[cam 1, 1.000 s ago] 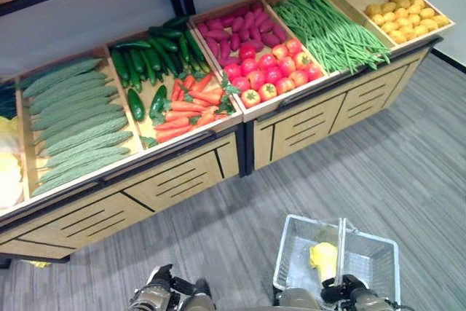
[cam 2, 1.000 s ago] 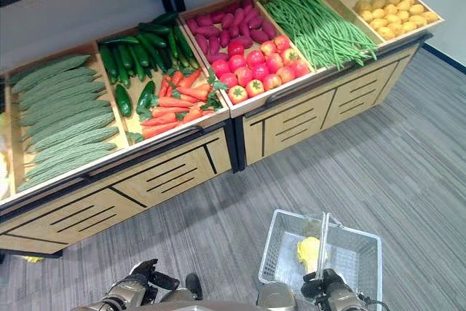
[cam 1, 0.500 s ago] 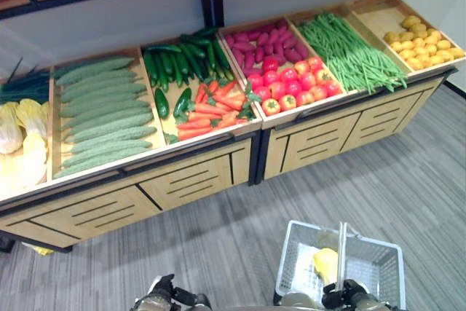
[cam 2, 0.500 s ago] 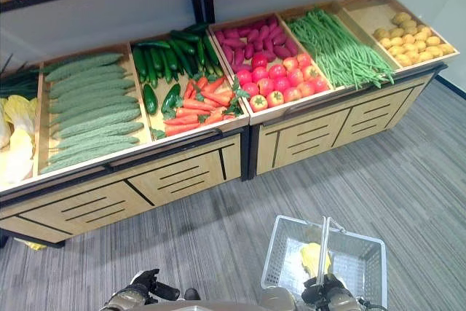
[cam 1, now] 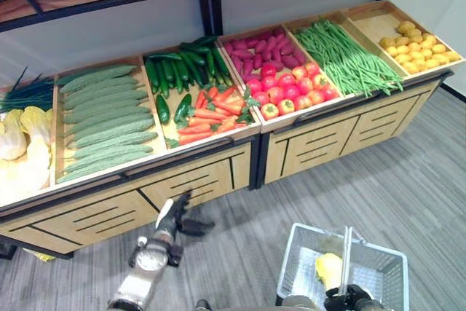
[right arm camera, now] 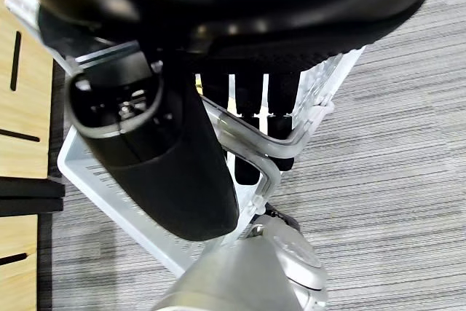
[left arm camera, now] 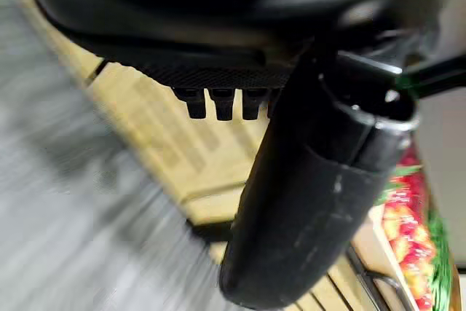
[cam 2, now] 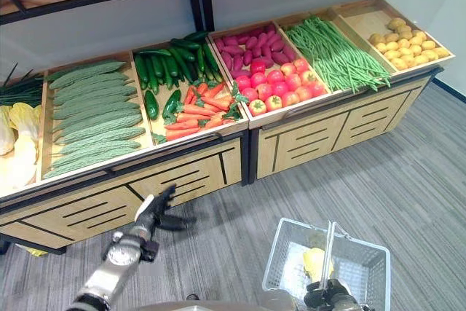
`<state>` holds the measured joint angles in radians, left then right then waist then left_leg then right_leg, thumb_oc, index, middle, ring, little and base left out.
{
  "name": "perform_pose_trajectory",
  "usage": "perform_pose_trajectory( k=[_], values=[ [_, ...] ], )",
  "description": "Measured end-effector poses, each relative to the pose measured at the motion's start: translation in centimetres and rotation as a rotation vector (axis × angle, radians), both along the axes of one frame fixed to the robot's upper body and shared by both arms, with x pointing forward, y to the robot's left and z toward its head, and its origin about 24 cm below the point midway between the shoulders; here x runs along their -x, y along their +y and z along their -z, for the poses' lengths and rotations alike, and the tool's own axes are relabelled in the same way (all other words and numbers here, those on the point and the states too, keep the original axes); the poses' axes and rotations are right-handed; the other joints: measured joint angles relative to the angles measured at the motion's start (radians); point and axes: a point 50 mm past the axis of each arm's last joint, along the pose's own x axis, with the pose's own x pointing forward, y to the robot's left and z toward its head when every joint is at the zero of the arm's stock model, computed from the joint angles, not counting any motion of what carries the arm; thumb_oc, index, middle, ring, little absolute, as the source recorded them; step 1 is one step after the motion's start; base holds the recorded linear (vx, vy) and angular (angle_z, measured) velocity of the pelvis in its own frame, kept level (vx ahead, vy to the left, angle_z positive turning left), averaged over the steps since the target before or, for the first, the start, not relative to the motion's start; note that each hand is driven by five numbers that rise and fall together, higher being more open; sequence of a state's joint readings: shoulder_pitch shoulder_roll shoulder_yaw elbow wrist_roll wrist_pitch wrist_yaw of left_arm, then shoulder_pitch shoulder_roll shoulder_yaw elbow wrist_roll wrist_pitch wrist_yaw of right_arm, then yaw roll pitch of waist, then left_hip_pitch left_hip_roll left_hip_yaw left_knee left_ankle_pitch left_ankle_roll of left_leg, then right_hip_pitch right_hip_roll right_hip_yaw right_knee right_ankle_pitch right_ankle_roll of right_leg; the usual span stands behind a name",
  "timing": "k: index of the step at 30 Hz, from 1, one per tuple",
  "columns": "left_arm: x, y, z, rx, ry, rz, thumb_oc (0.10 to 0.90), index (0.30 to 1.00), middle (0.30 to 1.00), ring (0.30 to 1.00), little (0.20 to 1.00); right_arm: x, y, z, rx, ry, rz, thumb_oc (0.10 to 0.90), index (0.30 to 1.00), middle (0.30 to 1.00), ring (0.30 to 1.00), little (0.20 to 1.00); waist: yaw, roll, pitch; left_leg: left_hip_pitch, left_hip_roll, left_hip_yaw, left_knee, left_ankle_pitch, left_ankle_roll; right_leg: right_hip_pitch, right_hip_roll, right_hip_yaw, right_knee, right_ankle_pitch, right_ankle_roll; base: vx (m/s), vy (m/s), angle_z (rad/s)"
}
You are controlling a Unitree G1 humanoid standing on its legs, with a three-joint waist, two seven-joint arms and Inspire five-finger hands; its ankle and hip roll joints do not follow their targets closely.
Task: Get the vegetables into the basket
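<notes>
Now, from my left eye, my left hand (cam 1: 175, 216) reaches with straight, spread fingers toward the wooden produce stand (cam 1: 196, 180), below the carrots (cam 1: 207, 111) and cucumbers (cam 1: 171, 74). My right hand (cam 1: 348, 298) holds the plastic basket (cam 1: 306, 264), a yellow vegetable (cam 1: 329, 267) inside. My left wrist view shows my fingers extended, holding nothing. My right wrist view shows my fingers curled round the basket's handle (right arm camera: 251, 143).
</notes>
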<state>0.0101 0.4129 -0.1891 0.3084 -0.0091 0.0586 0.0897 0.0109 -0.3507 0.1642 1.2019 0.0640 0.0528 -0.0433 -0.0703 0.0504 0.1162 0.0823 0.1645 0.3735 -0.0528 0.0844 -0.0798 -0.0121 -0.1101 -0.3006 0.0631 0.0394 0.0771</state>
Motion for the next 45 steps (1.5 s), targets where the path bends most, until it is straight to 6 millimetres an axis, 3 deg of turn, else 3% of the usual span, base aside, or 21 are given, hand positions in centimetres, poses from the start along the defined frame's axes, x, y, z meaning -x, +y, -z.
perform_pose_trajectory(
  k=[2,9,16,19,24,28,31,39,45],
  values=[
    [-1.4,2.0,-2.3,-0.140,-0.081,-0.011,0.900,1.000,1.000,1.000,1.000,0.1,0.0,0.0,-0.003,0.004,-0.004,0.400,0.300,0.300,0.300,0.300,-0.002,0.007,0.003,0.014,0.000,0.006,-0.007,0.005,-0.006,0.016,0.005,0.005,-0.026,0.008,0.001,0.05,0.003,-0.08],
    [-3.5,6.4,-7.4,-0.589,-0.187,0.031,0.900,1.000,1.000,1.000,1.000,0.7,0.0,0.2,-0.002,0.027,-0.026,0.400,0.300,0.300,0.300,0.300,-0.005,0.002,0.008,0.050,-0.007,0.027,-0.032,0.004,-0.007,0.068,0.021,0.029,-0.123,0.048,0.007,0.05,0.011,-0.13],
    [-7.7,8.0,-11.9,-0.973,-0.222,0.121,0.900,1.000,1.000,1.000,1.000,0.6,-0.2,0.1,0.009,0.018,-0.045,0.400,0.300,0.300,0.300,0.300,-0.035,0.024,0.012,0.045,-0.012,0.044,-0.036,-0.005,-0.020,0.059,0.022,0.051,-0.150,0.064,0.009,0.02,0.030,-0.09],
    [-9.6,7.0,-13.9,-1.095,-0.279,0.175,0.900,1.000,1.000,1.000,1.000,-0.2,-0.5,-0.2,0.026,-0.022,-0.055,0.400,0.300,0.300,0.300,0.300,-0.064,0.042,0.020,-0.006,-0.019,0.052,-0.036,-0.003,-0.018,-0.001,0.015,0.065,-0.148,0.090,-0.003,-0.05,0.047,-0.12],
    [-11.9,5.3,-15.1,-1.258,-0.297,0.278,0.900,1.000,1.000,1.000,1.000,-1.7,-0.9,-0.7,0.044,-0.065,-0.063,0.400,0.300,0.300,0.300,0.300,-0.126,0.065,0.019,-0.068,-0.027,0.075,-0.036,-0.001,-0.015,-0.085,0.009,0.097,-0.146,0.101,0.002,-0.04,0.021,-0.19],
    [-13.1,5.3,-15.8,-1.379,-0.277,0.311,0.900,1.000,1.000,1.000,1.000,-3.5,-0.9,-1.3,0.055,-0.120,-0.071,0.400,0.300,0.300,0.300,0.300,-0.164,0.079,0.022,-0.126,-0.030,0.103,-0.036,0.003,-0.013,-0.162,0.010,0.127,-0.147,0.124,-0.003,0.00,0.010,-0.29],
    [-13.7,5.0,-15.7,-1.392,-0.265,0.307,0.900,1.000,1.000,1.000,1.000,-3.7,-1.0,-1.4,0.058,-0.130,-0.065,0.400,0.300,0.300,0.300,0.300,-0.173,0.083,0.023,-0.137,-0.031,0.102,-0.036,0.003,-0.013,-0.187,0.011,0.145,-0.146,0.124,-0.003,-0.01,0.015,-0.19],
    [-13.7,8.4,-15.6,-1.451,-0.117,0.198,0.900,1.000,1.000,1.000,1.000,-5.5,-1.0,-2.1,0.071,-0.193,-0.073,0.400,0.300,0.300,0.300,0.300,-0.187,0.089,0.036,-0.190,-0.035,0.105,-0.036,0.004,-0.014,-0.269,0.013,0.189,-0.141,0.131,-0.004,0.01,-0.008,-0.16],
    [-13.6,10.1,-16.9,-1.487,-0.075,0.128,0.900,1.000,1.000,1.000,1.000,-6.3,-1.1,-2.5,0.070,-0.231,-0.064,0.400,0.300,0.300,0.300,0.300,-0.183,0.084,0.068,-0.217,-0.036,0.107,-0.036,0.004,-0.014,-0.303,0.012,0.194,-0.131,0.131,-0.004,0.00,-0.001,-0.01]
  ],
)
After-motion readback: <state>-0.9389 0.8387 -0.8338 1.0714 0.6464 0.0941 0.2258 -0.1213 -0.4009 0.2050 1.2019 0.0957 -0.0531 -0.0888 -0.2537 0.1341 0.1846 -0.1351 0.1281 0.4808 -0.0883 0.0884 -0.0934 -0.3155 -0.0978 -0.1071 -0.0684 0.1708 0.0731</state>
